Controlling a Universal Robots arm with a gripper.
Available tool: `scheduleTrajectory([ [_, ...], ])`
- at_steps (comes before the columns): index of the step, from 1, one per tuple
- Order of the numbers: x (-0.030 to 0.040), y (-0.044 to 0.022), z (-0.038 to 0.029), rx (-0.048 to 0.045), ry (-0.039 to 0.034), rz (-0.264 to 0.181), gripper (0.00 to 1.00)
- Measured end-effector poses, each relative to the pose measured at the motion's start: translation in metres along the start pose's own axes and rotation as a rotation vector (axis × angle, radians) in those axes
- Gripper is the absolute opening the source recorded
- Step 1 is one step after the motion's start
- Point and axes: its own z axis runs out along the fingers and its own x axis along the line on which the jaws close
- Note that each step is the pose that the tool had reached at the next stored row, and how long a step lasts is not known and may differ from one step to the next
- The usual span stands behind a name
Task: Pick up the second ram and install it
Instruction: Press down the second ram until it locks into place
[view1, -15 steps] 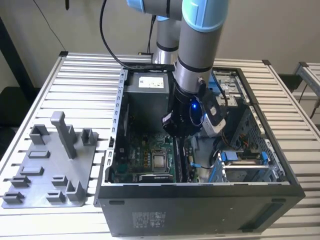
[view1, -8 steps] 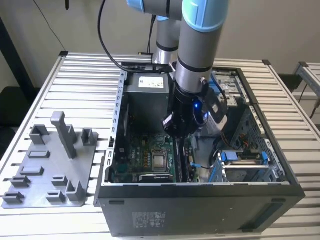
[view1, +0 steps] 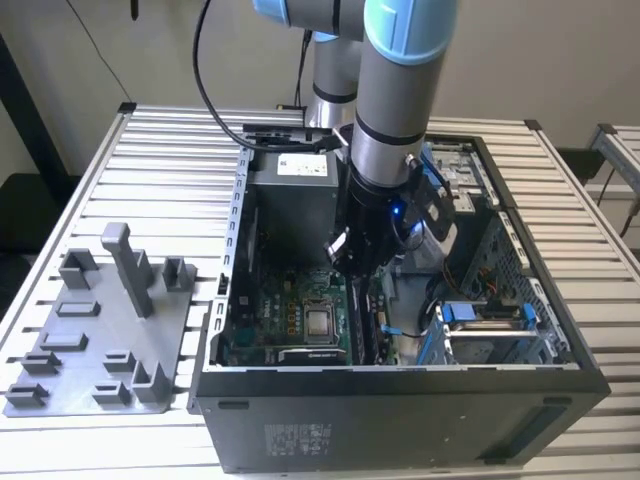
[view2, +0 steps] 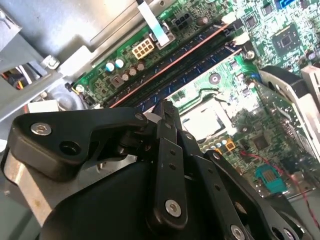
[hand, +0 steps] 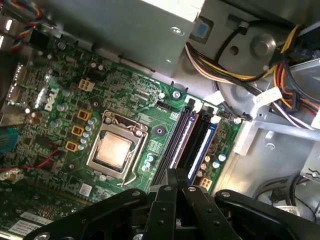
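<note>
Dark-blue second ram (hand: 204, 147) stands on edge in slot row beside processor socket (hand: 114, 150), apparently seated. Gripper (hand: 177, 174) just above it, fingers pinched together, holding nothing. Likely light, stiff, fragile: grip long edges, avoid chips.

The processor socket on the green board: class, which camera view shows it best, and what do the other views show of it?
The first wrist view shows the processor socket best: whole, square and with nothing in front of it. In the second wrist view the socket is partly hidden behind the gripper's black linkage. In the exterior view it is a small square deep inside the computer case.
</note>
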Motion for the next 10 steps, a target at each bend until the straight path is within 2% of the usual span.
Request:
scheduleTrajectory([
  [10, 0.0007, 0.0003, 0.0, -0.0024, -0.0001, -0.112, 0.11],
])
